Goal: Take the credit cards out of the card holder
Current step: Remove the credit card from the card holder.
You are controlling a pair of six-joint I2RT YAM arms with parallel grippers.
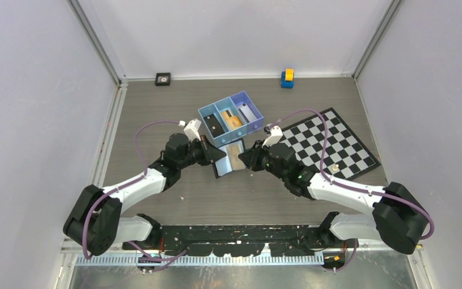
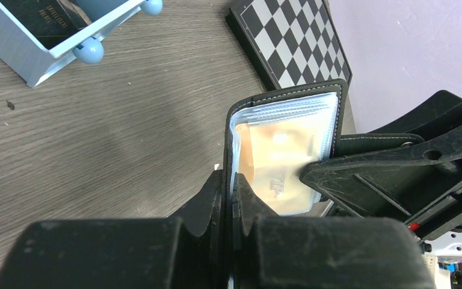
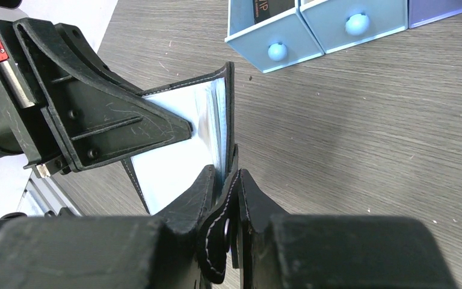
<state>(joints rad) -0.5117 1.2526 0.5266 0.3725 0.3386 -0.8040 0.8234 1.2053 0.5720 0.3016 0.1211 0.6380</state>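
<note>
The black card holder (image 1: 231,160) is held open above the table between my two grippers, its pale bluish inside facing up. My left gripper (image 1: 219,154) is shut on its left flap, as the left wrist view (image 2: 231,192) shows. My right gripper (image 1: 245,158) is shut on the right flap and the strap tab, as the right wrist view (image 3: 230,180) shows. An orange-gold credit card (image 2: 280,165) sits behind a clear sleeve inside the holder (image 2: 289,96). In the right wrist view only the sleeves of the holder (image 3: 174,165) show. Any further cards in the holder are hidden.
A blue three-compartment tray (image 1: 243,133) stands just behind the holder, with a black card and an orange card in it. A chequered board (image 1: 328,144) lies to the right with a small object (image 1: 335,169) on it. A yellow-blue toy (image 1: 287,77) and a black square (image 1: 163,79) are at the back wall.
</note>
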